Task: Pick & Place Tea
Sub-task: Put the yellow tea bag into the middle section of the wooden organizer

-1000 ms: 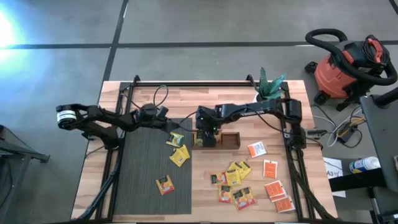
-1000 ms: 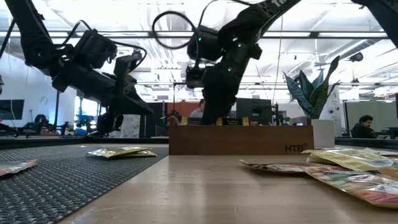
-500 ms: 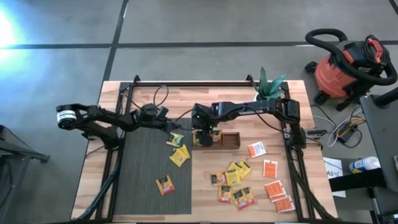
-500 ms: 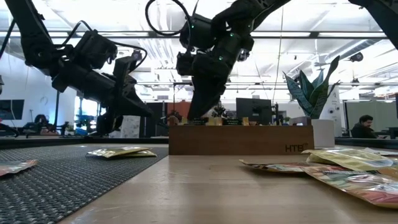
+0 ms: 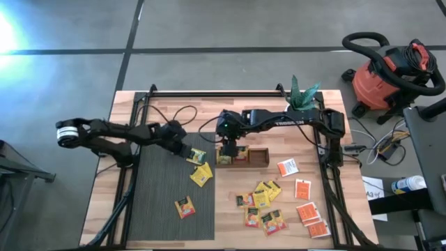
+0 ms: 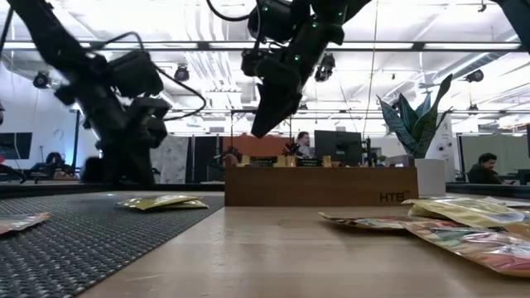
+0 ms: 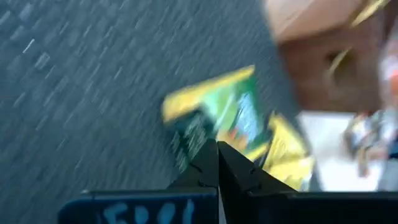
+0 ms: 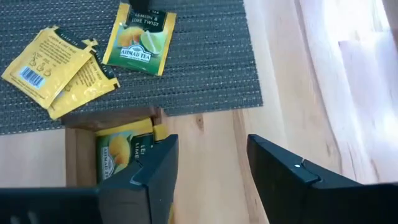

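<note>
Worktop [image 5: 293, 209] with dark mat [image 5: 167, 192], wooden tray [image 5: 256, 155], scattered tea sachets [image 5: 263, 202].
Right claw [image 5: 228, 149] raised above tray's mat-side end, fingers part open, empty; green-yellow sachet [image 8: 121, 149] in tray beneath. Left claw [image 5: 187, 153] low over mat, shut, empty, tips beside lemon-lime sachet [image 5: 197, 155]. More sachets on mat and bare wood.

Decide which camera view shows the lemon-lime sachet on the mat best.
The right wrist view: the sachet lies flat with its label readable. The high view shows it small, the left wrist view blurred, the low view only edge-on.
</note>
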Robot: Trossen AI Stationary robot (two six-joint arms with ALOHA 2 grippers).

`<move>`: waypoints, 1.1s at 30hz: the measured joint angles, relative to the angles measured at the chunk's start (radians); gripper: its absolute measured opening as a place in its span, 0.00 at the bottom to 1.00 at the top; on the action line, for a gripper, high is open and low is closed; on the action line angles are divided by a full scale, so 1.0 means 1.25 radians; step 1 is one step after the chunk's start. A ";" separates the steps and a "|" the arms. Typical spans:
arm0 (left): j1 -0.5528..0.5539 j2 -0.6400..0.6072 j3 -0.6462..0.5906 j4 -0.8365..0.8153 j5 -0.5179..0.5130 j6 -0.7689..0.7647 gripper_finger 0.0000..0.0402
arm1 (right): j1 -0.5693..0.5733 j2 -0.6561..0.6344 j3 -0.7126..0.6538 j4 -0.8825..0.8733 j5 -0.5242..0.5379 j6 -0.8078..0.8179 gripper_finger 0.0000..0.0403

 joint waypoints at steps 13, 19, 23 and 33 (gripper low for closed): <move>-0.059 -0.036 0.089 -0.235 -0.192 -0.197 0.16 | 0.000 0.000 -0.015 -0.020 0.001 -0.008 0.49; -0.060 0.036 0.087 -0.122 -0.178 -0.264 0.32 | -0.001 -0.001 -0.016 -0.038 0.000 -0.020 0.49; -0.060 0.063 0.089 -0.070 -0.178 -0.265 0.34 | 0.000 -0.001 -0.024 -0.044 -0.006 -0.026 0.49; -0.065 0.070 0.094 -0.093 -0.177 -0.280 0.34 | 0.000 -0.001 -0.041 -0.045 -0.016 -0.024 0.49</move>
